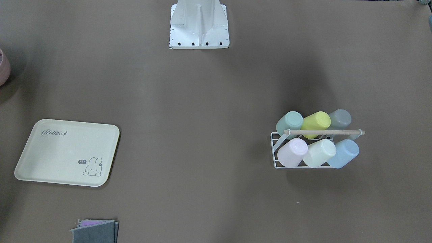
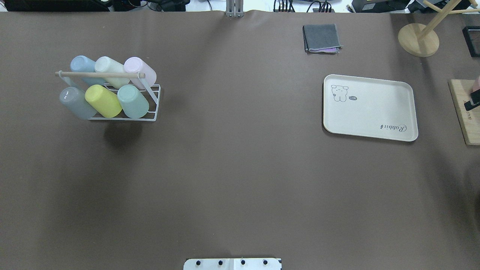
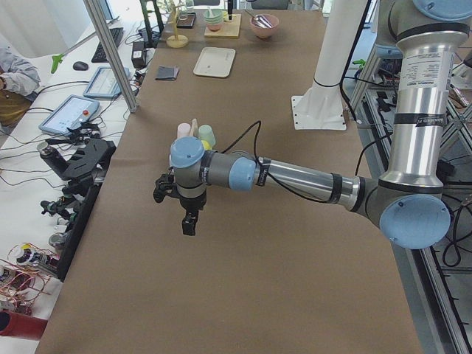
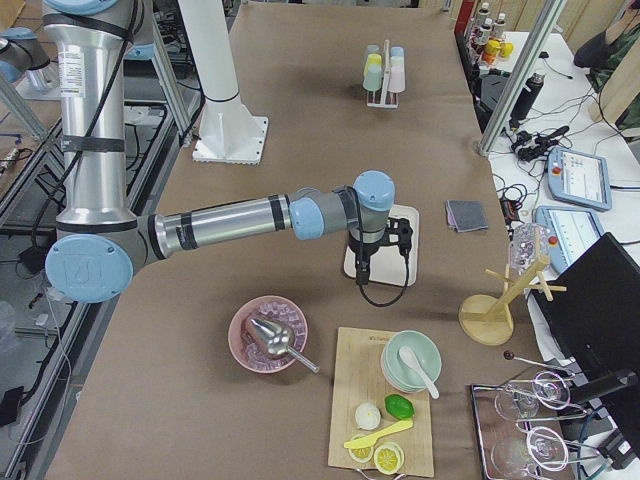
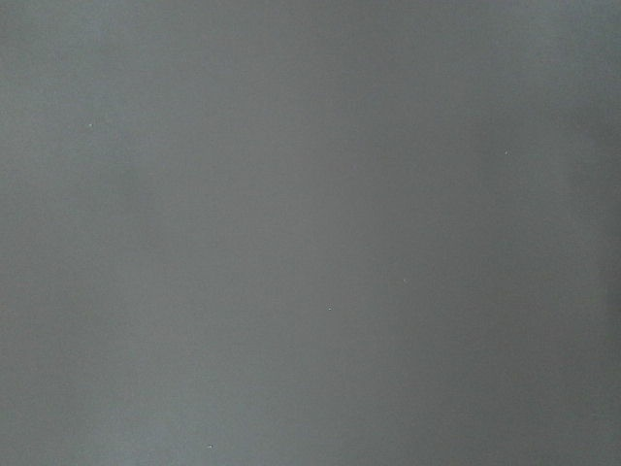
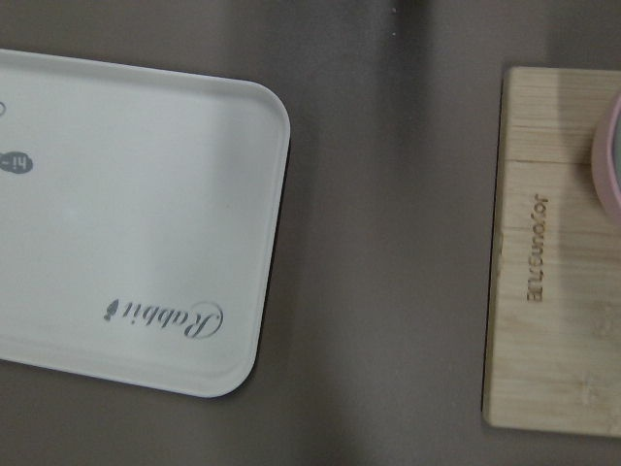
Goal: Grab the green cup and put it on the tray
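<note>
The green cup (image 1: 289,123) (image 2: 133,101) lies tilted in a white wire rack (image 1: 275,158) (image 2: 155,101) with a wooden handle, beside a yellow-green cup (image 2: 103,100) and a grey one. Pink, cream-green and blue cups fill the other row. The cream tray (image 1: 54,152) (image 2: 375,112) (image 6: 126,223) with "Rabbit" script lies empty on the table's other side. My left gripper (image 3: 174,210) hovers over the table near the rack; it is open. My right gripper (image 4: 383,262) hangs over the tray's edge; it is open.
A folded grey cloth (image 2: 322,38) lies beyond the tray. A wooden stand (image 2: 418,39) and a bamboo cutting board (image 2: 465,112) (image 6: 553,252) sit at the far right. A pink bowl (image 4: 267,335) stands near the board. A white post's foot is at the table's edge.
</note>
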`<control>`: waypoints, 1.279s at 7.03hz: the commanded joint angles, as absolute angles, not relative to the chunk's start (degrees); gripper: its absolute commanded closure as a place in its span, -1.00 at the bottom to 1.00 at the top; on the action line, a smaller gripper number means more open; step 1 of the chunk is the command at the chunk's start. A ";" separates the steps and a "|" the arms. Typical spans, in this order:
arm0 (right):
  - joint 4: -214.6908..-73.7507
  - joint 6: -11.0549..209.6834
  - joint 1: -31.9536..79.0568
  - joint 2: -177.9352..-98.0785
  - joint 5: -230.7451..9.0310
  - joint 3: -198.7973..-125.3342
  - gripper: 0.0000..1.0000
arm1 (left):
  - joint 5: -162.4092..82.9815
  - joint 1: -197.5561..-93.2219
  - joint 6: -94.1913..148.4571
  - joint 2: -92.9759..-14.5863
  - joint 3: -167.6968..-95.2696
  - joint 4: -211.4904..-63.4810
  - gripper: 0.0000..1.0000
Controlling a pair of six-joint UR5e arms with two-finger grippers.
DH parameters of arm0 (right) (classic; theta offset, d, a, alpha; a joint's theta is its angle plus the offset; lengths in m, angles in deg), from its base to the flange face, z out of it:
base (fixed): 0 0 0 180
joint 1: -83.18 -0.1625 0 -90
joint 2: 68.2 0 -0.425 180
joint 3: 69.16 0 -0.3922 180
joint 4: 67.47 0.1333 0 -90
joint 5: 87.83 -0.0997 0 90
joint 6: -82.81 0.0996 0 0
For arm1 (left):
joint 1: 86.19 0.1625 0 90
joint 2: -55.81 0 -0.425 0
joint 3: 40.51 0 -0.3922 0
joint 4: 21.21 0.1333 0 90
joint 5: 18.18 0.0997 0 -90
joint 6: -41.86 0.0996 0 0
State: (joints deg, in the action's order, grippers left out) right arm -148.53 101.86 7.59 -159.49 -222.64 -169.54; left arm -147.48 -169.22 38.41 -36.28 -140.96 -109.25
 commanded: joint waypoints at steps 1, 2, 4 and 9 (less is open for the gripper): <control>-132.10 103.45 8.74 -158.12 -221.87 -160.93 -1.00 | -145.90 -164.88 38.43 -39.53 -142.20 -106.82 -0.97; -131.99 109.04 9.00 -156.02 -221.61 -160.31 -1.00 | -144.23 -162.07 38.35 -40.59 -143.77 -106.64 -0.97; -131.81 111.64 11.45 -153.55 -221.60 -157.25 -1.00 | -137.13 -154.35 38.44 -41.66 -151.92 -103.13 -0.97; -131.72 112.52 14.80 -147.41 -221.69 -148.56 -0.98 | -121.58 -136.68 48.31 -62.62 -154.25 -75.02 -0.97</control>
State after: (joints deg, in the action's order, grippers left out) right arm -131.72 112.42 14.21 -149.54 -221.68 -151.65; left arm -126.11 -141.16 43.17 -57.90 -154.50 -78.83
